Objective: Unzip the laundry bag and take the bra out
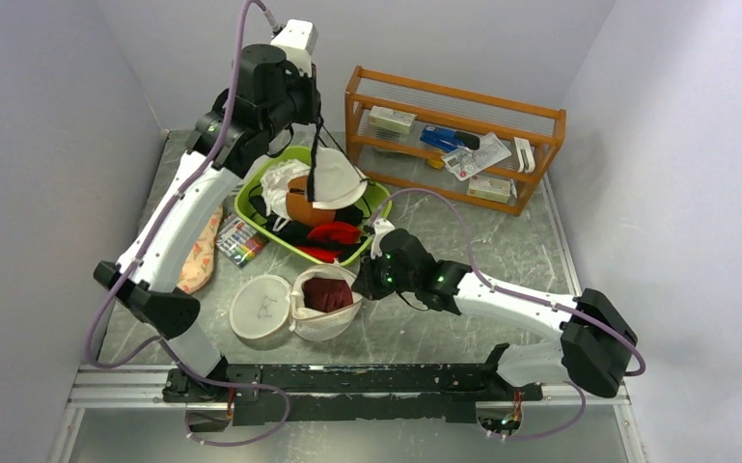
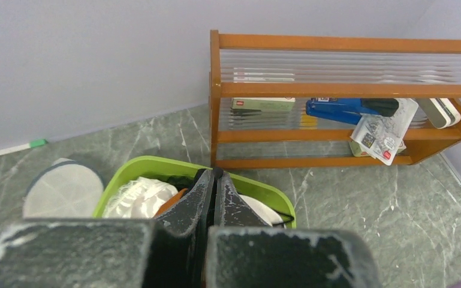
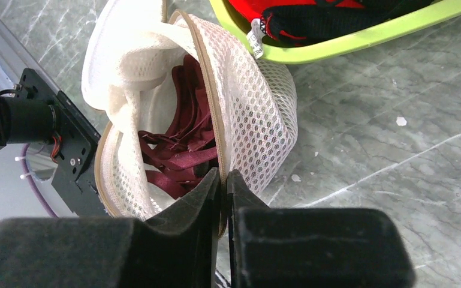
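Note:
The laundry bag [image 1: 323, 323] stands unzipped near the table's front, its cream lid [image 1: 261, 307] flipped open to the left. The dark maroon bra [image 1: 328, 292] lies inside, straps showing. My right gripper [image 1: 362, 280] is shut on the bag's tan zipper rim at its right side. In the right wrist view the right gripper [image 3: 223, 174] pinches that rim, with the mesh wall of the laundry bag [image 3: 258, 120] and the bra [image 3: 180, 156] just beyond. My left gripper [image 1: 319, 121] hangs above the green basin, shut on a thin black strap of a white garment [image 1: 338, 178]. From its own wrist, the left gripper [image 2: 216, 173] shows fingers pressed together.
The green basin [image 1: 251, 207] behind the bag holds a red garment [image 1: 333, 233], an orange-brown cup [image 1: 301, 204] and white fabric. A wooden rack [image 1: 453, 145] with boxes stands at the back right. A marker pack [image 1: 241, 241] and a peach cloth [image 1: 200, 256] lie to the left.

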